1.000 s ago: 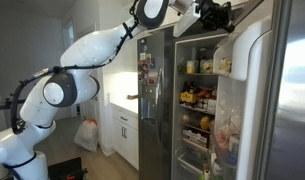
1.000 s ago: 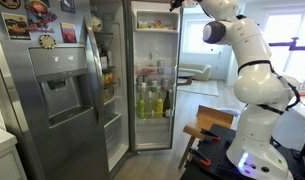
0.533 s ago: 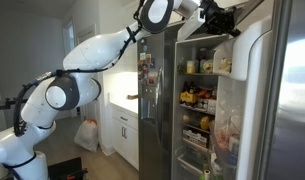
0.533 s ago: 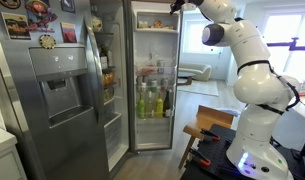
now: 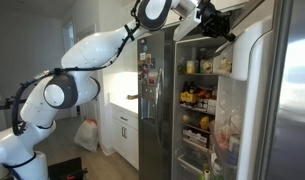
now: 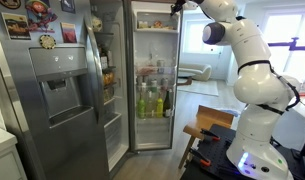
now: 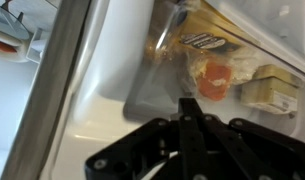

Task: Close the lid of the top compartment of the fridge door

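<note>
gripper (image 7: 189,112) is up at the top compartment (image 7: 227,65) of the fridge door (image 5: 254,60). your fingers look pinched together w/ nothing between. clear lid (image 7: 152,90) sits just ahead of the tips, pkgs (image 7: 267,90) showing behind it. contact w/ lid: can't tell.

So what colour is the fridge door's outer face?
The fridge door is silver-grey outside, clearest in an exterior view.

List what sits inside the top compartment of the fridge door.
Inside, the wrist view shows a packet with an orange patch and a pale yellow box. The black end effector covers whatever lies lower.
</note>
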Robot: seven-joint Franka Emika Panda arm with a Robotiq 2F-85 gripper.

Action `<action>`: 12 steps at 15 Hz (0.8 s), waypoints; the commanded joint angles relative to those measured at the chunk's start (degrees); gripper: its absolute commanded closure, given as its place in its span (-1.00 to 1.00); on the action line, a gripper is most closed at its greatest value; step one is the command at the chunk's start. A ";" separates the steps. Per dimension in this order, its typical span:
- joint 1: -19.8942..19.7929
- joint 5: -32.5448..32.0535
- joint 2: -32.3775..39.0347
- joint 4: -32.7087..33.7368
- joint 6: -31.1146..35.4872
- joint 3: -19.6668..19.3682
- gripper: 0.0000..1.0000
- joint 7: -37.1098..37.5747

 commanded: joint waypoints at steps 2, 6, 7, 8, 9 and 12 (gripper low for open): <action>-0.05 -0.56 -2.77 -3.12 -8.14 -0.06 0.99 -0.89; -0.19 -0.71 -3.08 -3.13 -16.12 -0.09 0.99 -1.62; -0.24 -0.69 -3.18 -3.08 -18.31 -0.04 0.99 -2.05; -0.41 -0.51 -3.48 -2.98 -20.90 0.15 0.99 -2.82; -0.58 -0.32 -3.90 -2.93 -23.83 0.34 0.99 -3.72; -2.18 -1.38 -2.47 3.38 -36.86 2.71 0.99 -8.05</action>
